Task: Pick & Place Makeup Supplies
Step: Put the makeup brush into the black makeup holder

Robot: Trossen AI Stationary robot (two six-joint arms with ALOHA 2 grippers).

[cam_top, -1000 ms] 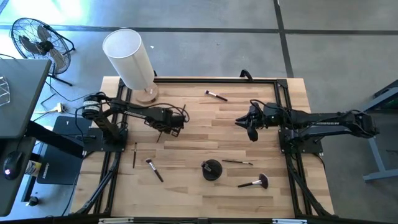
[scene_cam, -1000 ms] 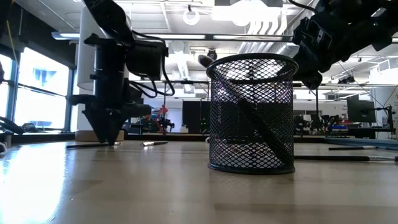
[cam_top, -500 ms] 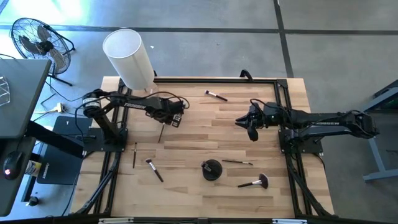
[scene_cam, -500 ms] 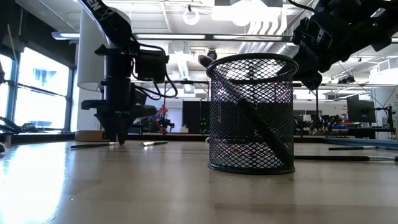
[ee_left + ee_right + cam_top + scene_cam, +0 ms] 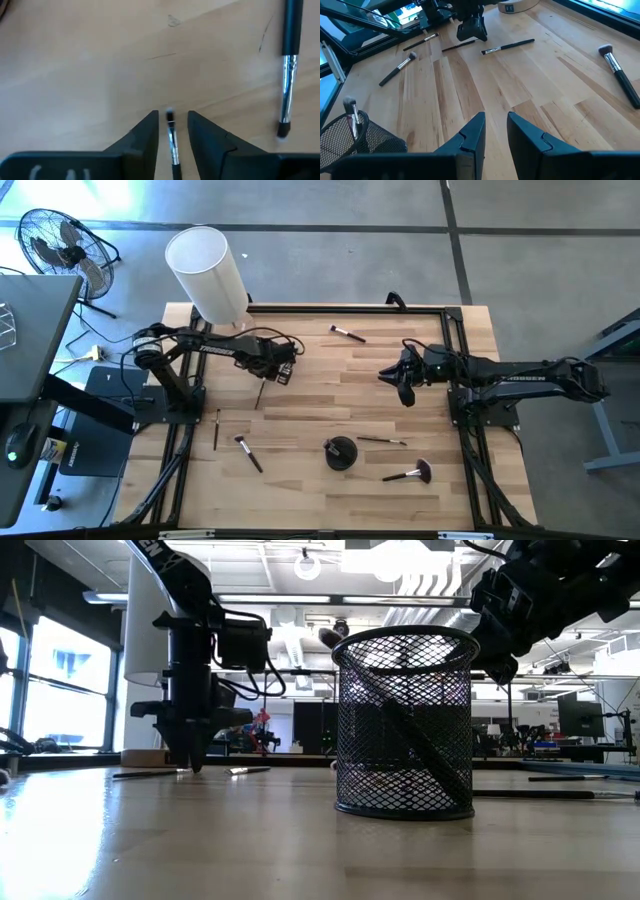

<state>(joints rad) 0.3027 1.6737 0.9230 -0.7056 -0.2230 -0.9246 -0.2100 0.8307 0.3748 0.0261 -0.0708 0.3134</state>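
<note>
— Though flanked by both fingers (image 5: 144,142) of the left gripper (image 5: 172,120), lies flat on the surface (image 5: 75,65) rather than gripped: meaning the slim brush (image 5: 173,145)?

— Lies flat, yes, with a gap showing on either side. Fingers spread, holding nothing. Pointing straight down, tips just above the wood, at the left rear near the white cylinder (image 5: 208,272).

— And close by?

— Just beside, a second brush (image 5: 288,65), dark handle and silver ferrule, apart from the fingers.

— Farther out?

— Toward the front left, two more brushes (image 5: 216,428) (image 5: 248,453). At the rear, one short brush (image 5: 348,333). Near the front middle, a black mesh cup (image 5: 405,725) with two brushes (image 5: 415,745) leaning inside. Beside the cup, a thin dark brush (image 5: 382,441) and a fluffy-headed brush (image 5: 408,474), both flat on the wood.

— Right gripper (image 5: 404,390)?

— Hangs above the right of the surface, well apart from every brush. Fingers (image 5: 472,137) parted, holding nothing.
</note>
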